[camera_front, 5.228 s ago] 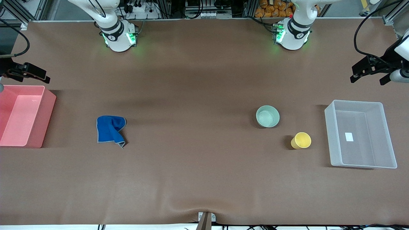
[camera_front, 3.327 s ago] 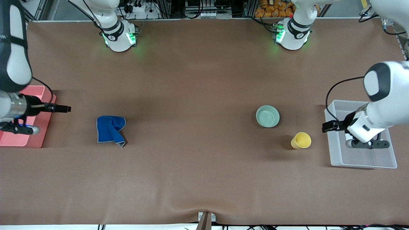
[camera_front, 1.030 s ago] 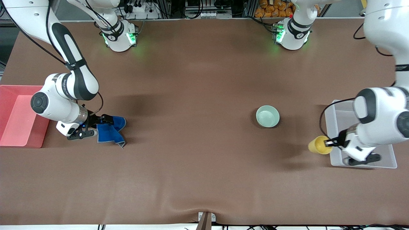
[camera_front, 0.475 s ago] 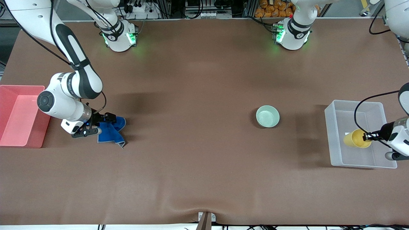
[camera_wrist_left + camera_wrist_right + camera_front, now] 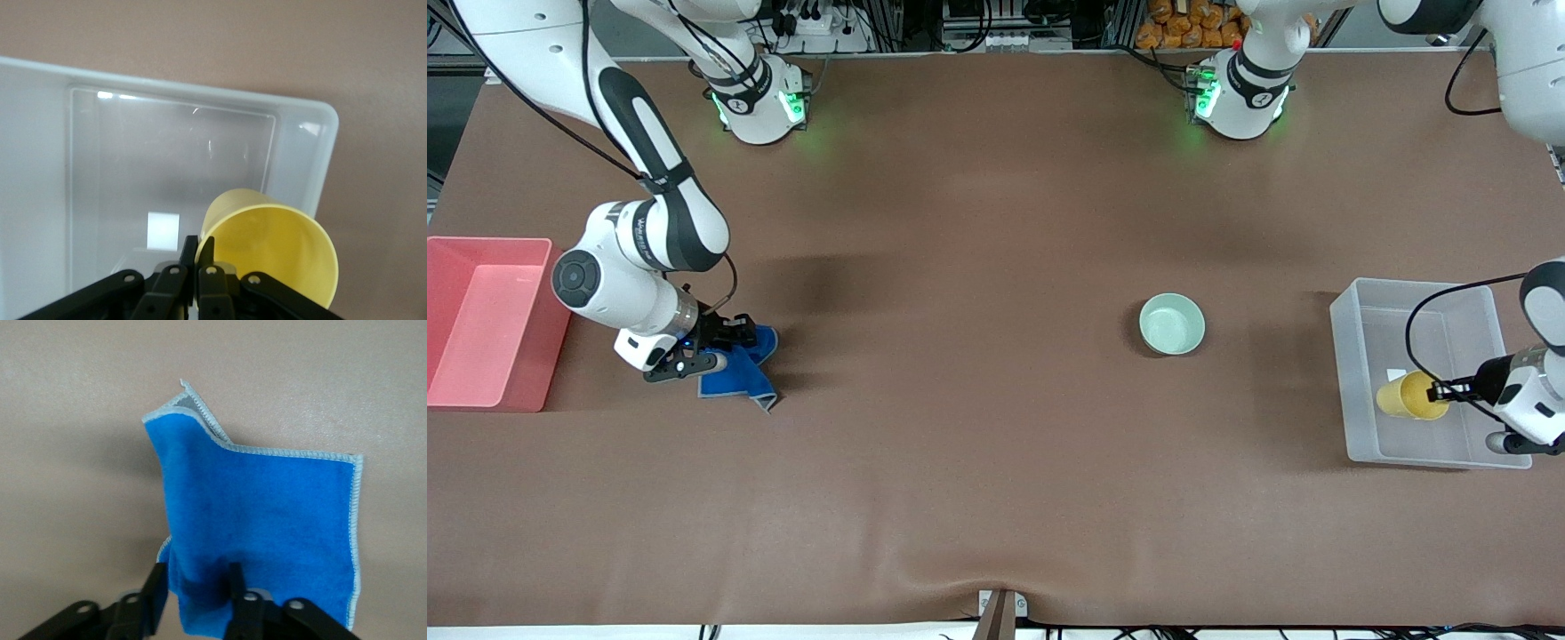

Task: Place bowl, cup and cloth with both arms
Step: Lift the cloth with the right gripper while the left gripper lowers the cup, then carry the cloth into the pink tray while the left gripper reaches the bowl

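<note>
The yellow cup [image 5: 1403, 396] is tilted on its side over the clear plastic bin [image 5: 1423, 286]. My left gripper [image 5: 1436, 389] is shut on the cup's rim. In the left wrist view the gripper [image 5: 198, 245] pinches the cup [image 5: 273, 253] above the bin's floor [image 5: 167, 160]. The blue cloth [image 5: 740, 373] lies crumpled on the table near the right arm's end. My right gripper [image 5: 736, 336] is down on it, open. In the right wrist view its fingers [image 5: 155, 587] straddle a raised fold of the cloth [image 5: 267, 500]. The mint-green bowl [image 5: 1172, 324] stands alone on the table.
A pink bin [image 5: 551, 356] stands at the right arm's end of the table, beside the cloth. The clear bin stands at the left arm's end and has a white label on its floor [image 5: 163, 230]. The table cover [image 5: 978, 400] is brown.
The left gripper took the cup off the table, carried it over the clear bin and has now dropped a little. The right gripper came to the cloth and slid slightly farther onto it.
</note>
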You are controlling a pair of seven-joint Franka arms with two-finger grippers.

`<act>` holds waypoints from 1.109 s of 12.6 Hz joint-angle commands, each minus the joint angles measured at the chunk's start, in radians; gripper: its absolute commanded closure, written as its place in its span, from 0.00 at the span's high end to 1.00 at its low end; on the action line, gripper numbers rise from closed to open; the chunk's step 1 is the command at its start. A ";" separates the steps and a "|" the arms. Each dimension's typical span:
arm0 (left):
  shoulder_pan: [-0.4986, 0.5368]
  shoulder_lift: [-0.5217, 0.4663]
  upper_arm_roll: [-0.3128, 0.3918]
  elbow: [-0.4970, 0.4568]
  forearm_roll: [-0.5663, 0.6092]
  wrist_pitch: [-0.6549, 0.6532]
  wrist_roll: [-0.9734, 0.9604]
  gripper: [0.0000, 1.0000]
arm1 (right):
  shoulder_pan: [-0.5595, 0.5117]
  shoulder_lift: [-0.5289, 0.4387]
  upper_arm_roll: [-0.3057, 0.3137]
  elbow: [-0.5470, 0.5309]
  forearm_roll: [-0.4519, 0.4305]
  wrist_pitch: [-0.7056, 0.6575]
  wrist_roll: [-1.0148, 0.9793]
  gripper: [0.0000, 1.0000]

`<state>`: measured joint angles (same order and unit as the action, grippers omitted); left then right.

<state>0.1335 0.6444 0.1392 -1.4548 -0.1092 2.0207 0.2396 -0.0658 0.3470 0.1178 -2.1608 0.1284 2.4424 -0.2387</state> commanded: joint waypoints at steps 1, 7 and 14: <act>0.006 0.033 0.005 0.017 -0.026 0.039 0.036 0.00 | -0.005 -0.017 -0.003 -0.019 0.013 0.014 -0.013 0.00; 0.005 0.083 0.005 -0.001 -0.023 0.136 0.049 0.00 | -0.012 -0.054 -0.009 -0.010 0.013 0.001 -0.010 0.00; 0.009 0.103 0.005 -0.004 -0.026 0.161 0.147 0.38 | -0.107 -0.190 -0.013 0.065 -0.003 -0.005 -0.017 0.00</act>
<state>0.1383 0.7460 0.1393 -1.4580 -0.1107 2.1674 0.3232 -0.1287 0.2353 0.0966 -2.0949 0.1293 2.4568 -0.2437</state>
